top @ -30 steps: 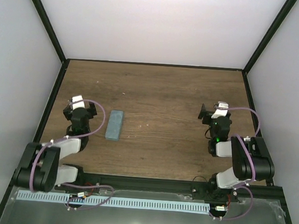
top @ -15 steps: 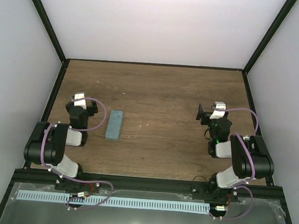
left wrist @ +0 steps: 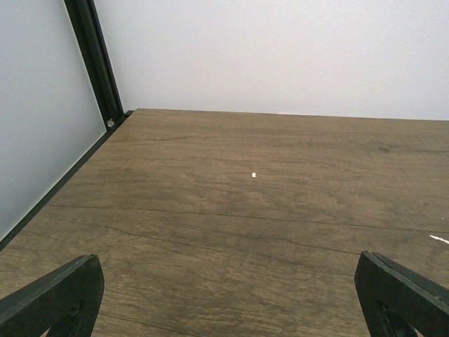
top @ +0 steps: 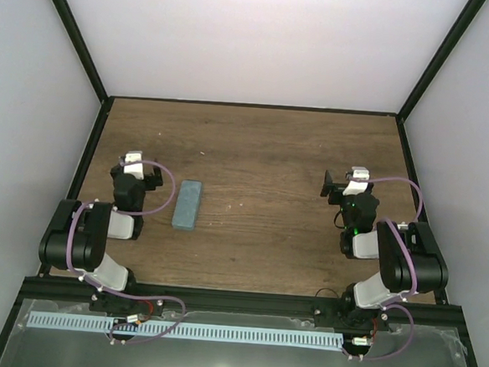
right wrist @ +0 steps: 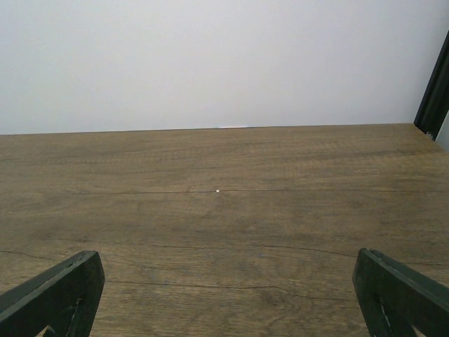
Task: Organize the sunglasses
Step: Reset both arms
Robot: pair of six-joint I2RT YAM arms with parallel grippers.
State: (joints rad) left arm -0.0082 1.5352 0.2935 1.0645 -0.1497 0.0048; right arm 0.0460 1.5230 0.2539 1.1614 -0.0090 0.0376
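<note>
The red sunglasses are not in any view. A closed grey-blue oblong case [top: 188, 205] lies on the wooden table, left of centre. My left gripper [top: 137, 166] sits just left of the case, open and empty; its fingertips [left wrist: 52, 298] stand wide apart over bare wood in the left wrist view. My right gripper [top: 345, 182] rests at the right side of the table, open and empty, with fingertips [right wrist: 403, 295] wide apart over bare wood.
The wooden table [top: 255, 151] is enclosed by white walls with black frame posts [left wrist: 91, 60]. A small white speck [top: 231, 206] lies right of the case. A metal rail runs along the near edge [top: 217, 333].
My left arm has swung its elbow forward and its gripper has shifted slightly away from me. The right gripper turned slightly. The case has not moved.
</note>
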